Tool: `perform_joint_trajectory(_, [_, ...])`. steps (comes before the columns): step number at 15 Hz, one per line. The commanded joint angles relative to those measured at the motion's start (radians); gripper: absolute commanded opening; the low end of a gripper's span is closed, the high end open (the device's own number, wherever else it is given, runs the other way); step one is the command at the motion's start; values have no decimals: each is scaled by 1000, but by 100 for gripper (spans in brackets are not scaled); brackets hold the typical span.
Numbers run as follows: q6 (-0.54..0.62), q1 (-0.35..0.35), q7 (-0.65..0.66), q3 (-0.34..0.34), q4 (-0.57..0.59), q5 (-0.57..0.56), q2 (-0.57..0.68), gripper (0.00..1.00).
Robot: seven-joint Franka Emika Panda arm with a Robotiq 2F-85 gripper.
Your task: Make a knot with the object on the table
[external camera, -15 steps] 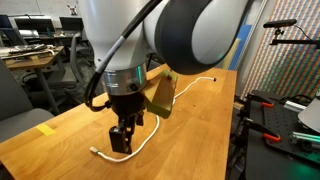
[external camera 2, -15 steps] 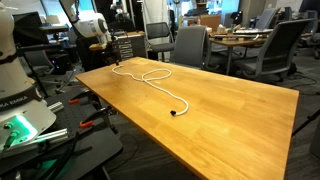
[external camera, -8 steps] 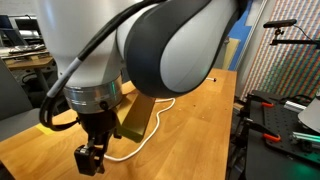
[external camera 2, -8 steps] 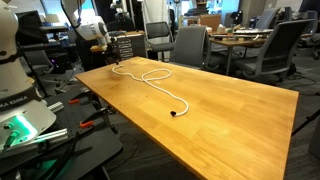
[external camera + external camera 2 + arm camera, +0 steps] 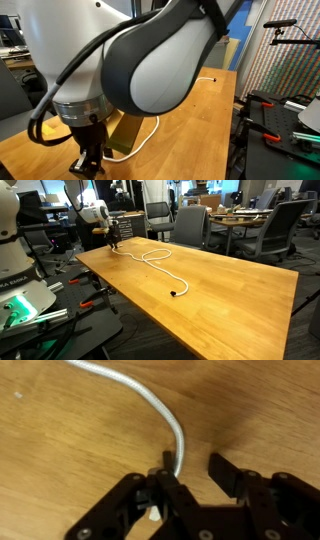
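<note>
The white cord lies looped toward the far left of the worktop, one end between the fingers, which stand apart, and because it sits tight against one finger, I fear the thin end may slip out when they close.

White-grey arm w/ blk cable, maybe silver ring; blk pincer.

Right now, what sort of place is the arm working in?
Probably an open-plan office or lab: grey swivel office chairs, desks behind them, and a light-brown wooden tabletop holding a thin white cord.
</note>
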Motion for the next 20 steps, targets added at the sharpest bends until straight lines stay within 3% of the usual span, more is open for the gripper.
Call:
perform_joint_trajectory(1, [-32,5,-48,-18,62,54,39,12])
perform_joint_trajectory(3, [-34,1,-55,-19,59,71,33,0])
perform_joint_trajectory(8, [-7,-15,-39,-46,-8,96,-21,1])
perform_joint_trajectory(15, [104,-100,94,-201,-256,76,-211,1])
perform_joint_trajectory(20, [72,-170,210,-283,-415,39,-310,1])
